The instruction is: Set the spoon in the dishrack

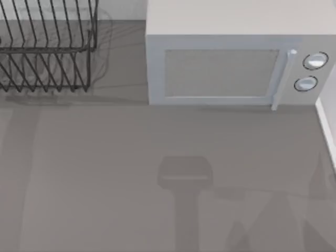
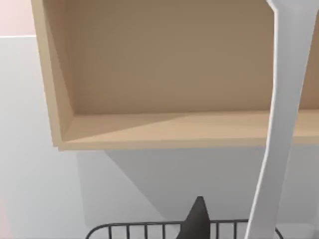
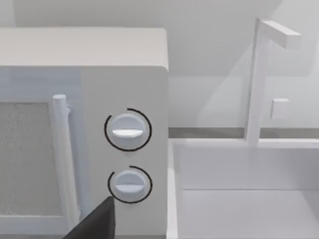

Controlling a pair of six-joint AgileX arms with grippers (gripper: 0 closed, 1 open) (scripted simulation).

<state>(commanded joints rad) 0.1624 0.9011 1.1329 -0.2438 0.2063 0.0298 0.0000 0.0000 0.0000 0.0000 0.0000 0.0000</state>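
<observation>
Spoon (image 2: 279,124) hung upright in my left wrist view, its long handle running above the dishrack (image 1: 47,52) at the table's far left. I judged my left arm nearer. Neither gripper's state could I tell.

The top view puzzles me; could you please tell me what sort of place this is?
Probably a simulated kitchen counter: a black wire dishrack at the back left, a grey microwave with two round dials, and a white sink basin beside it.
</observation>
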